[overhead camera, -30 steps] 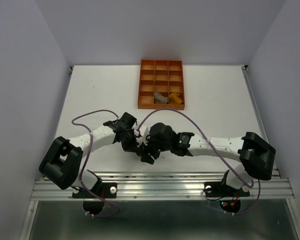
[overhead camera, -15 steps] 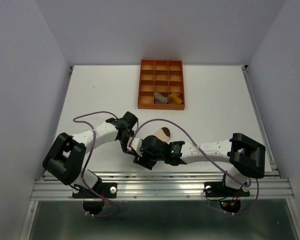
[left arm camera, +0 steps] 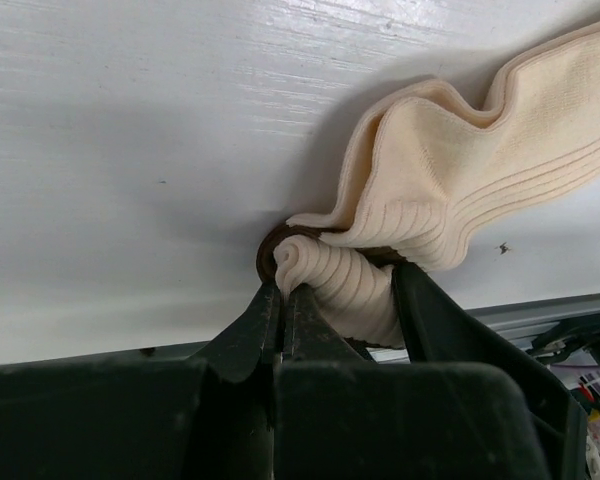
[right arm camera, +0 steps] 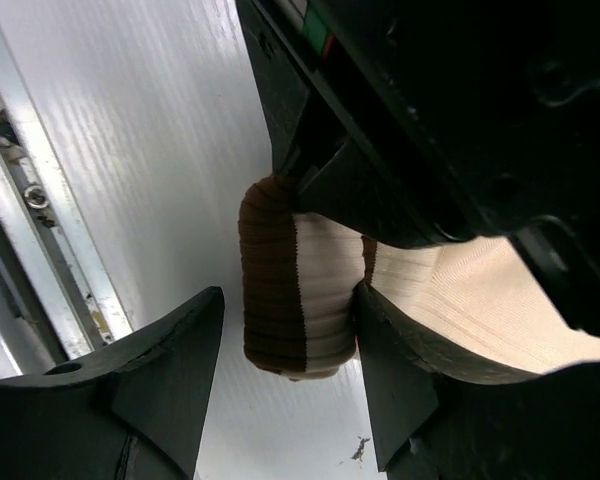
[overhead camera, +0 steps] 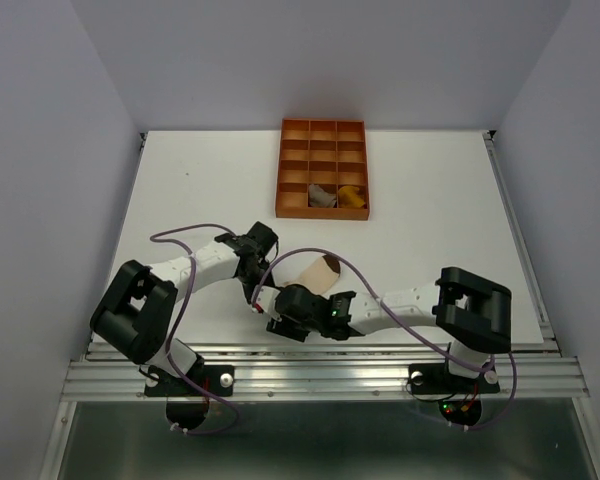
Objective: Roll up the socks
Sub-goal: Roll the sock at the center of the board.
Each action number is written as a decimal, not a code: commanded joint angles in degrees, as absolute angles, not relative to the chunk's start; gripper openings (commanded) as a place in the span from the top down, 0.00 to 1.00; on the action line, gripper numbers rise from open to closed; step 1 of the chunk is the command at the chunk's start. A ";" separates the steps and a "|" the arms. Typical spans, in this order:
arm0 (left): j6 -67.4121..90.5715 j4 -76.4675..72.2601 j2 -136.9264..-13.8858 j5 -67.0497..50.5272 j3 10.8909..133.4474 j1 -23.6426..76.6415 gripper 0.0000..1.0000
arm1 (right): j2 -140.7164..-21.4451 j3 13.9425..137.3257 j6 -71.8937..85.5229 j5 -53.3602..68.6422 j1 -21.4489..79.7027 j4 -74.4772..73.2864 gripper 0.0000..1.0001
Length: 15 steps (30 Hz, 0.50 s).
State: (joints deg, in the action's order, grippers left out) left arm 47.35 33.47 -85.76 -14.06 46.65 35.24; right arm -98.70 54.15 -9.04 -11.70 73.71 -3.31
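Table first: white, matte, w/ a faint brushed grain in the wrist views and a metal rail along the near edge. Orange tray sits at the far side, rigid and gridded into small square cells. Two bundled socks lie in its nearest row, the taupe sock in the middle cell and the yellow sock in the right one. Both are too small from above to read any texture.

Cream sock lies on the table near the front, btwn the two arms, well apart from the tray. The top cam gives only a pale tan strip w/ a dark brown band at its far end. The left wrist cam shows what that view can't: soft ribbed knit, the loose part rumpled in waves, one end wound into a tight little scroll. The right wrist cam adds a dark brown band wrapping that scroll, a stubby cylinder.

Left gripper: jaws pressed together at the scroll's core, apparently nipping the fabric. Right gripper: fingers apart, straddling the scroll, one finger against it and the other w/ a gap.
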 commanded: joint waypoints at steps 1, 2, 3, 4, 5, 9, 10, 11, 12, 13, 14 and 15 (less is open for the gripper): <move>47.55 36.39 -84.99 -15.20 48.08 35.51 1.00 | -100.45 53.44 -9.58 -17.48 74.62 -2.02 0.41; 47.55 36.47 -84.99 -15.21 48.16 35.51 1.00 | -100.55 53.44 -9.41 -17.66 74.62 -2.20 0.41; 47.46 36.30 -84.82 -15.55 48.08 35.51 1.00 | -100.72 53.35 -9.40 -17.75 74.62 -2.28 0.44; 47.55 36.21 -84.81 -15.73 48.16 35.51 1.00 | -100.72 53.26 -9.32 -17.75 74.62 -2.29 0.46; 47.46 36.04 -84.73 -16.17 48.08 35.51 1.00 | -100.90 53.26 -9.23 -17.75 74.62 -2.11 0.50; 47.55 36.21 -84.46 -16.79 48.08 35.51 1.00 | -101.08 52.39 -8.70 -18.28 74.62 -1.32 0.72; 47.64 36.04 -84.29 -16.79 48.25 35.51 0.98 | -100.90 51.60 -8.53 -18.11 74.62 -0.80 0.79; 47.81 36.04 -84.03 -16.87 48.25 35.51 0.92 | -100.81 51.24 -8.09 -17.84 74.62 -0.62 0.85; 47.99 35.95 -83.33 -16.79 48.25 35.33 0.84 | -100.72 51.15 -7.48 -17.49 74.62 -0.62 0.96; 48.16 35.86 -82.89 -16.53 48.43 35.33 0.80 | -100.72 50.98 -6.86 -17.49 74.62 -0.70 0.99; 48.34 35.77 -82.36 -16.26 48.69 35.25 0.77 | -100.81 50.89 -6.16 -16.97 74.62 -0.62 0.99; 48.34 35.77 -81.40 -15.74 48.78 34.90 0.76 | -100.98 50.89 -5.02 -16.61 74.62 1.04 0.99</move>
State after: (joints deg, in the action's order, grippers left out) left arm 47.72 33.82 -85.30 -15.81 46.65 35.20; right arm -100.05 52.69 -8.08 -16.53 74.41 -0.64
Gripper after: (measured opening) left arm 0.226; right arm 0.075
